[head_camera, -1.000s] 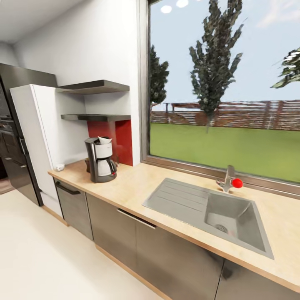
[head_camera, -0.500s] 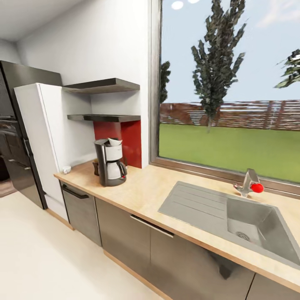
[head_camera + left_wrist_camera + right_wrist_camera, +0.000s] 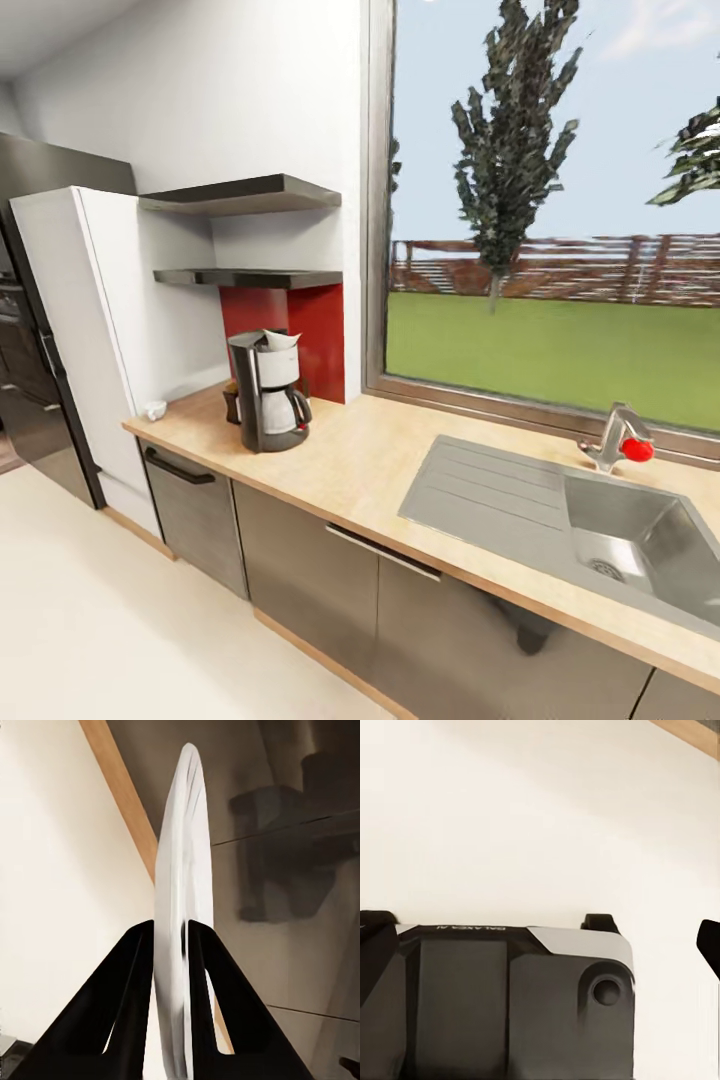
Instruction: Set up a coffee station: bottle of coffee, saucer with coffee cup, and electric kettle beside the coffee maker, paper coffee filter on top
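Observation:
On the wooden countertop (image 3: pixel 360 455) stands the black coffee maker (image 3: pixel 265 395), near the red wall panel, with a white paper filter (image 3: pixel 281 340) on its top. A small brown item (image 3: pixel 232 400) sits just behind it; I cannot tell what it is. A small white cup (image 3: pixel 155 409) rests at the counter's left end. My left gripper (image 3: pixel 171 934) is shut on a white saucer (image 3: pixel 184 855), seen edge-on, in front of the grey cabinet doors. My right gripper (image 3: pixel 542 943) hangs open over the floor and the robot's base, with nothing between its fingers.
Two dark shelves (image 3: pixel 240 195) hang above the coffee maker. A white tall cabinet (image 3: pixel 70 330) and a dark oven column stand at the left. A steel sink (image 3: pixel 560 520) with a red-knobbed tap (image 3: pixel 622 437) lies at the right under the window. Pale floor lies before the cabinets.
The whole head view has shifted, so the camera moved: the coffee maker and sink now sit further right and slightly larger. Nothing on the counter itself has moved.

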You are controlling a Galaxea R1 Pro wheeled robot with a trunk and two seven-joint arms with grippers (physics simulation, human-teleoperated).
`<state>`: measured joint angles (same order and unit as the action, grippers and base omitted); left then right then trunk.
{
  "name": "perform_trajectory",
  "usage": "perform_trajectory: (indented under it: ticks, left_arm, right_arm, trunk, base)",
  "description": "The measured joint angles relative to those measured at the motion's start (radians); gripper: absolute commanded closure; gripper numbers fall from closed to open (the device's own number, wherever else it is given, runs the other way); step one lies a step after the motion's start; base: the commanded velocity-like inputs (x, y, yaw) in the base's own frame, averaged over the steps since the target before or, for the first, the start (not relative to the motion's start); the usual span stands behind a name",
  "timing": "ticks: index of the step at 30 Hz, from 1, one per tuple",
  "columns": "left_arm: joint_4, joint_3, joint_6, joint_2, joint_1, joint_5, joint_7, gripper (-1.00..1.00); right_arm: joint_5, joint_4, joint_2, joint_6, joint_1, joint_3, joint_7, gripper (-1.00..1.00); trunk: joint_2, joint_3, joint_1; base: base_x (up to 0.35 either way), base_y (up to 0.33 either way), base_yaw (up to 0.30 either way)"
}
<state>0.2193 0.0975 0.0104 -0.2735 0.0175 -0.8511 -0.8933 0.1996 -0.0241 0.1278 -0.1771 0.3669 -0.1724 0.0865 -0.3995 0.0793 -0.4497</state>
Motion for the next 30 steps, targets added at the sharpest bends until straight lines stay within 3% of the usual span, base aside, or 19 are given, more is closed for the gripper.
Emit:
perform_trajectory:
  ticks: [11,17,18,19,21,24,30]
  left_arm:
    - [0.002,-0.008,-0.014,0.0,0.0,-0.001,-0.001,1.0]
    - [0.055,-0.004,-0.036,-0.016,-0.01,0.006,-0.027,1.0]
    - [0.11,-0.009,-0.047,-0.061,-0.039,0.015,-0.053,1.0]
    - [0.175,-0.001,0.009,-0.089,-0.113,0.025,-0.054,1.0]
    - [0.187,-0.006,0.071,-0.098,-0.144,0.043,-0.054,1.0]
    - [0.197,-0.004,0.178,-0.109,-0.238,0.064,-0.054,1.0]
    - [0.201,-0.005,0.286,-0.118,-0.382,0.076,-0.052,1.0]
  right_arm:
    - [-0.002,0.0,-0.008,-0.001,0.0,-0.001,-0.003,-1.0]
    - [-0.002,0.0,-0.008,0.0,0.0,-0.001,-0.002,-1.0]
    - [-0.003,0.0,-0.008,0.001,0.0,-0.001,0.0,-1.0]
    - [-0.005,0.001,-0.008,0.002,-0.001,-0.002,-0.001,-1.0]
    - [-0.006,0.001,-0.008,0.004,-0.003,-0.002,-0.002,-1.0]
    - [-0.007,0.0,-0.008,0.004,-0.004,-0.002,-0.002,-1.0]
    - [-0.006,0.0,-0.008,0.005,-0.005,-0.002,0.0,-1.0]
  trunk:
    - [0.0,-0.017,0.0]
    - [0.0,-0.027,0.0]
    - [0.0,-0.027,0.0]
    - [0.0,-0.026,0.0]
    - [0.0,-0.027,0.0]
    - [0.0,-0.026,0.0]
    - [0.0,-0.029,0.0]
  base:
    - [0.002,0.002,-0.042]
    - [0.0,0.0,-0.101]
    - [0.0,0.0,-0.002]
    - [0.0,0.0,-0.002]
    - [0.0,0.0,-0.001]
    - [0.0,0.0,0.0]
    - [0.0,0.0,0.0]
